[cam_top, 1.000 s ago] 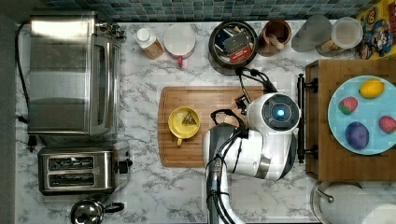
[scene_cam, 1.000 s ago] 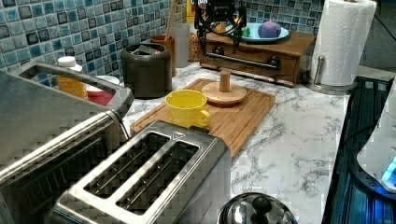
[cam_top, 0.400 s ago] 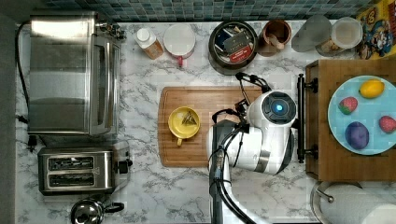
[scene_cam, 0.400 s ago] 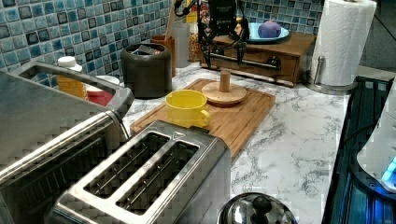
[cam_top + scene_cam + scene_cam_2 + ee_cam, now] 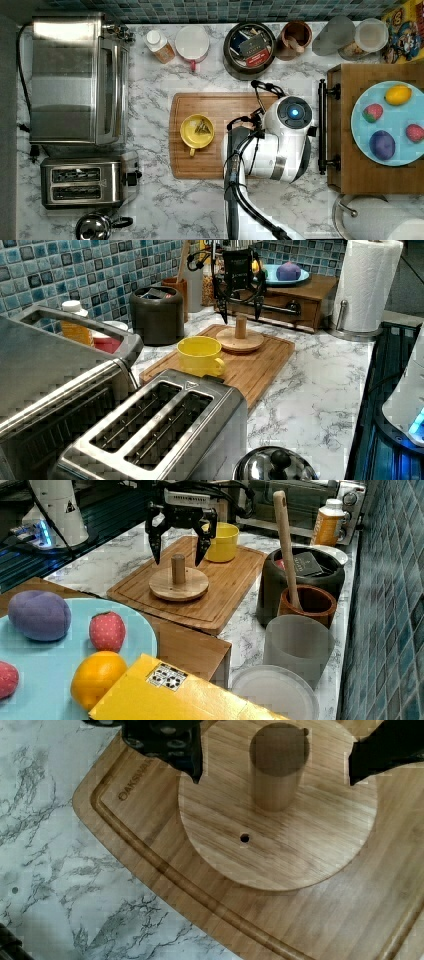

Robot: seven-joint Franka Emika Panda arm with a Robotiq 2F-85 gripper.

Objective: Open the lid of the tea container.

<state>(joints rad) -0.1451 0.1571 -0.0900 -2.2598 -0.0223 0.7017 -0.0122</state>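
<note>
In the top view, I am seeing the arm (image 5: 270, 150) reaching up from the bottom edge to the centre right of the frame, its wrist sitting over the right end of the one cutting board (image 5: 210, 107). The tea tin (image 5: 249, 49) is standing at upper centre, uncovered, with packets showing inside. I am counting one yellow cup (image 5: 197, 132) on the board and one brown cup (image 5: 295, 39) just right of the tin.

In the left view, the gripper (image 5: 239, 314) is hanging at upper centre, pointing straight down, fingers spread wide on either side of the knob of the one wooden lid (image 5: 240, 339), not touching it. The lid is lying flat on the board; the tin (image 5: 157, 314) is sitting left of it, near the tiled wall.

In the right view, the gripper (image 5: 177, 554) is hanging at upper centre over the lid (image 5: 178, 583), and the tin (image 5: 295, 582) is standing at centre right with one wooden spoon (image 5: 285, 545) rising from the brown cup.

In the wrist view, the two black fingers (image 5: 165, 740) are flanking the knob (image 5: 277, 765) with gaps either side.
</note>
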